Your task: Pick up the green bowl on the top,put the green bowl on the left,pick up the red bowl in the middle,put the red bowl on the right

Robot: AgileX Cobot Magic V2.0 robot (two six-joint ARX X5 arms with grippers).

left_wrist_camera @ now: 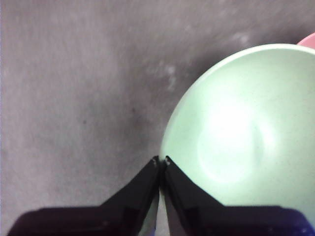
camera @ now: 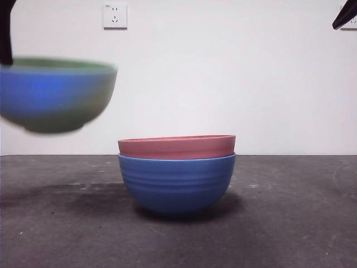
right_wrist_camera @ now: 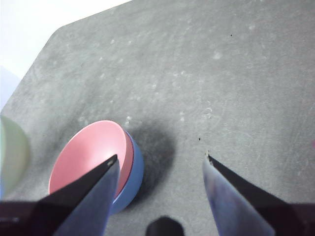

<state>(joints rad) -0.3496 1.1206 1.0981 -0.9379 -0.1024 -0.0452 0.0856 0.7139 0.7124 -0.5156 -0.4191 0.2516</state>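
The green bowl point(camera: 56, 95) hangs in the air at the far left of the front view, blurred and tinged blue, well above the table. My left gripper point(left_wrist_camera: 162, 160) is shut on its rim, and the pale green inside of the bowl point(left_wrist_camera: 241, 132) fills the right part of that wrist view. At the table's middle the red bowl point(camera: 176, 146) sits nested in a blue bowl point(camera: 176, 184). My right gripper point(right_wrist_camera: 160, 157) hovers part open, high and off to the right of that stack. In the front view only a black tip of the right arm point(camera: 345, 15) shows.
The dark grey table point(camera: 290, 212) spreads out around the stack on both sides. A white wall with a socket point(camera: 115, 15) stands behind. The table's far edge and corner point(right_wrist_camera: 59, 29) show in the right wrist view.
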